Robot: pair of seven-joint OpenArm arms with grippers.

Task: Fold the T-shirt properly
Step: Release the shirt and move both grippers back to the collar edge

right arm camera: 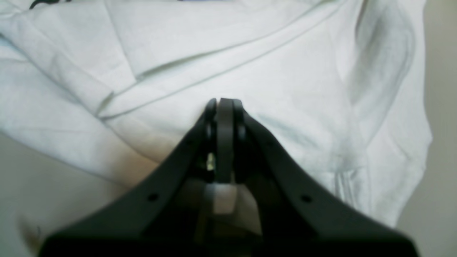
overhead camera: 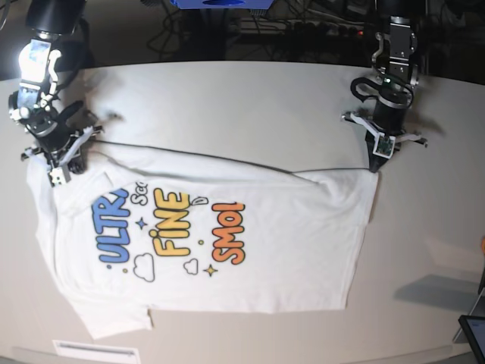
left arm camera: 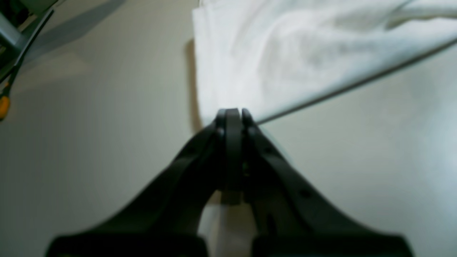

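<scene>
Two arms reach down at the table's (overhead camera: 424, 227) far side, jaws pressed together. Near the camera the T-shirt (overhead camera: 227, 258) lies print-up; beyond, the right gripper (overhead camera: 57, 176) pinches one far corner and the left gripper (overhead camera: 377, 165) the other.

base: overhead, whole table (overhead camera: 424, 250) | wrists: close, along jaws | shared: T-shirt (overhead camera: 227, 250)

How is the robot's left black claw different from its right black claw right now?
The left gripper pinches a corner of the white printed T-shirt, with bare beige table around it; the right gripper sits over bunched, wrinkly cloth. In the base view, left is at the picture's right, right at its left. Both are black and shut on the shirt.
</scene>
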